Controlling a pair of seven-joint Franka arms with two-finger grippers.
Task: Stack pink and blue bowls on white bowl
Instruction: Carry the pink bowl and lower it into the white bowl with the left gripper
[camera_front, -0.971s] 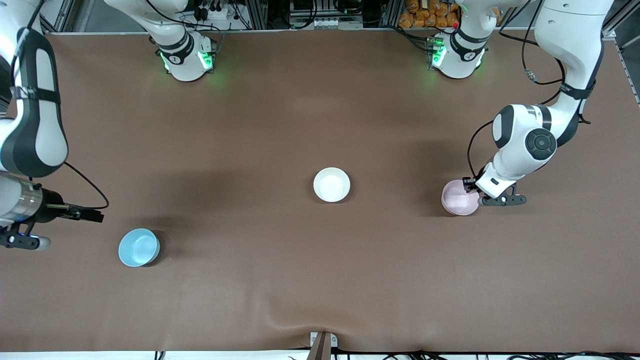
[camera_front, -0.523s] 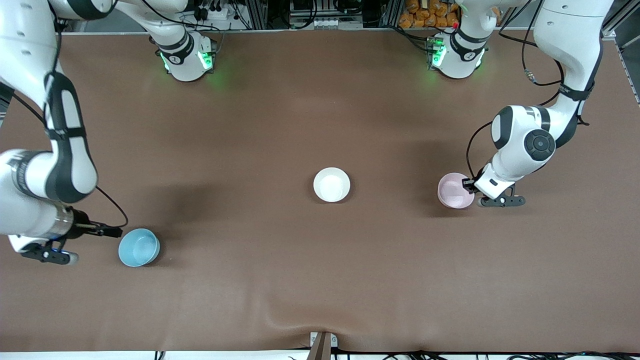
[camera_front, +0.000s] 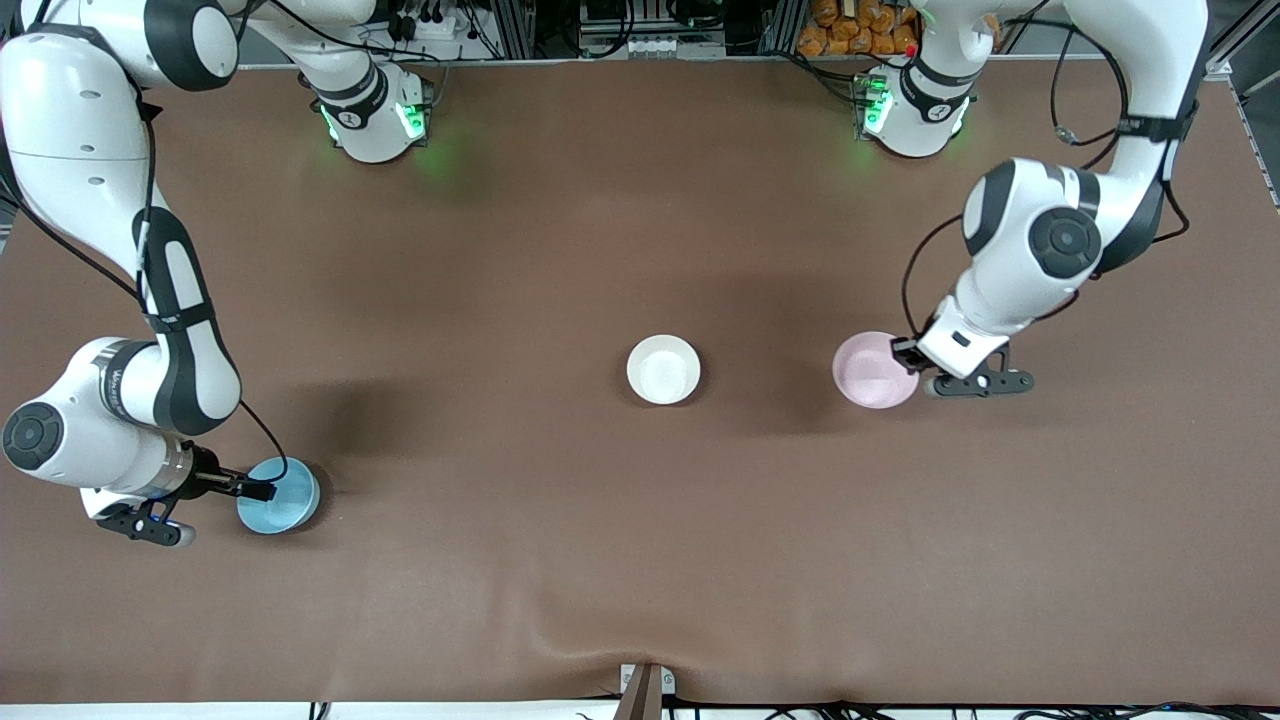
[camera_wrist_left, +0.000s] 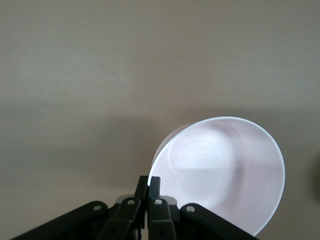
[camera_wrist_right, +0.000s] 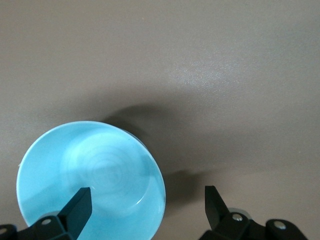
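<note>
The left gripper (camera_front: 908, 357) is closed on the rim of the pink bowl (camera_front: 875, 370) and holds it in the air, over the table (camera_front: 640, 560) between the white bowl (camera_front: 663, 369) and the left arm's end. In the left wrist view the two fingers (camera_wrist_left: 148, 184) pinch only a thin piece of the rim, and the pink bowl (camera_wrist_left: 220, 172) hangs tilted. I think this is the main danger: with such a small hold the bowl may turn or slip out on its way to the white bowl, which stands in the middle of the table, or land crooked on it.

The right gripper (camera_front: 258, 491) is wide open at the blue bowl (camera_front: 280, 495), which sits on the table near the right arm's end, closer to the front camera than the white bowl. In the right wrist view one finger (camera_wrist_right: 80, 205) is over the inside of the blue bowl (camera_wrist_right: 92, 180) and the other is outside it. If it closes off centre, the light bowl could slide or tip.

I can read no brand or writing on the bowls; the small text on the right arm is too small to tell
</note>
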